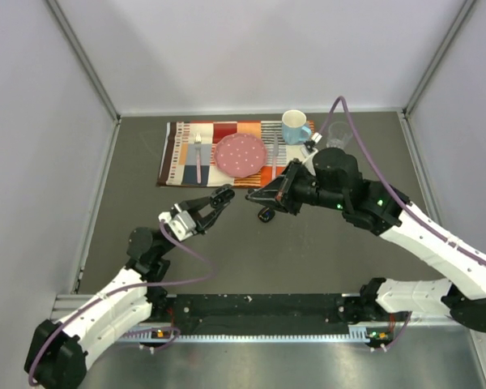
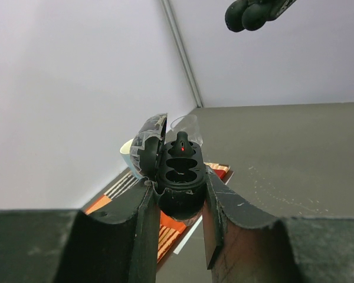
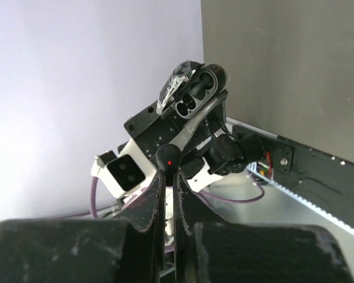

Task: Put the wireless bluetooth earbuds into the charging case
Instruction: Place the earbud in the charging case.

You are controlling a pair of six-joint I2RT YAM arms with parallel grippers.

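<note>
**Top view:** The left gripper [image 1: 218,198] is clamped on the charging case [image 1: 225,192], its jaws narrowed to the case's width. The left arm is stretched from the near left corner of the table [image 1: 324,259] toward the middle, with the forearm raised and the wrist angled up and to the right. The right gripper [image 1: 257,197] is closed tight. Its tip is pointed left at the case and kept just apart from it. What it pinches is too small to be made out here. The right arm is reached in from the near right corner, elbow bent, wrist over the table's middle. A small dark object [image 1: 267,215] is seen just beside the right gripper on its near side and cannot be identified. A placemat [image 1: 178,158] with a pink plate [image 1: 240,156] is laid along the far edge. A mug [image 1: 294,127] and a glass [image 1: 338,134] are set at its right end.

**Left wrist view:** The case is gripped by its lower body between both fingers [image 2: 143,218]. The lid [image 2: 148,144] is flipped up to the left, and two hollow seats are turned to the camera. A red-lit black piece [image 2: 182,145] is seen at the case's far end; whether it is an earbud or part of the case cannot be told. The right gripper's tip is caught at the top edge, well above the case.

**Right wrist view:** The right jaws are pressed together on an earbud [image 3: 169,159], held aloft at the fingertips with a red dot lit on it. Beyond it the case is held up by the left gripper, lid up and seats turned toward the earbud. The earbud is apart from the case, not seated.
</note>
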